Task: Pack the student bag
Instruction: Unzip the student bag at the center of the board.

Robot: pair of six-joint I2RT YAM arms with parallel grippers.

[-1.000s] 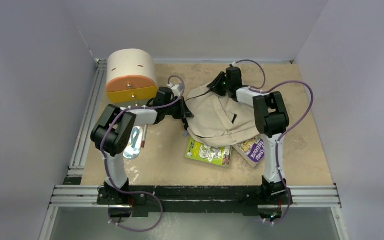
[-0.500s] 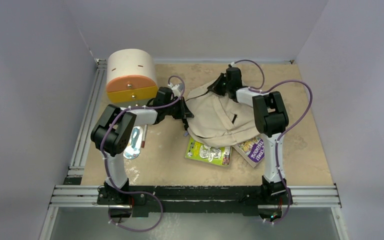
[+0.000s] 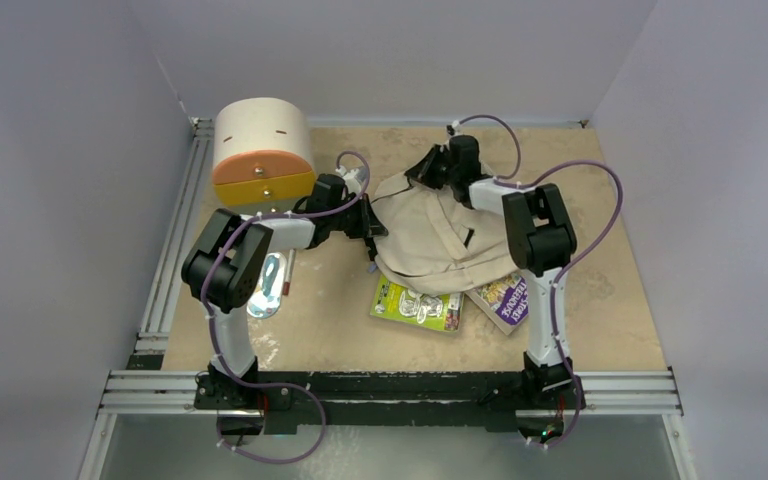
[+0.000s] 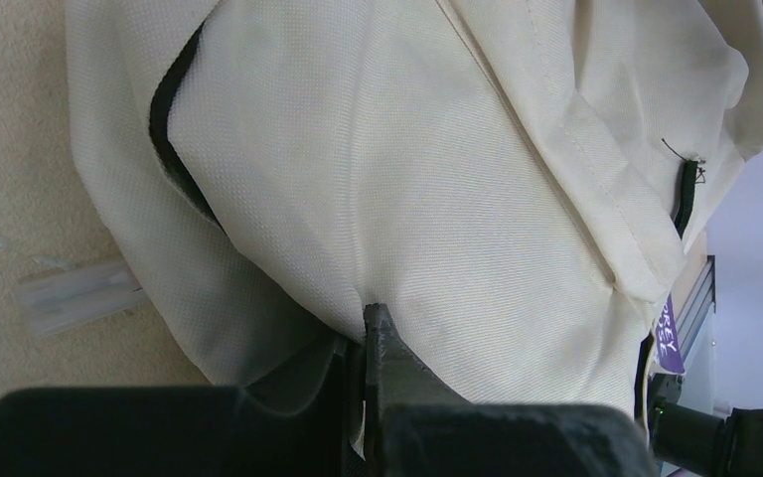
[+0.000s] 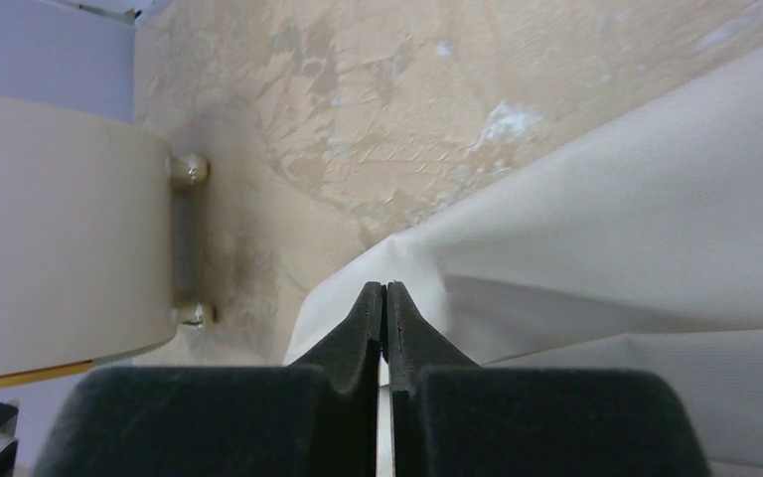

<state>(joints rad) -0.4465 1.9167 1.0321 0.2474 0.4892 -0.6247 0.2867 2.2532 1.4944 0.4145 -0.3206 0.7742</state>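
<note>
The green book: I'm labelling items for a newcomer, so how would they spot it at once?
Find the big beige student bag in the middle of the table. Two books lie at its near edge. The green book is the left one, lime with cartoon art, unlike the purple book beside it.
</note>
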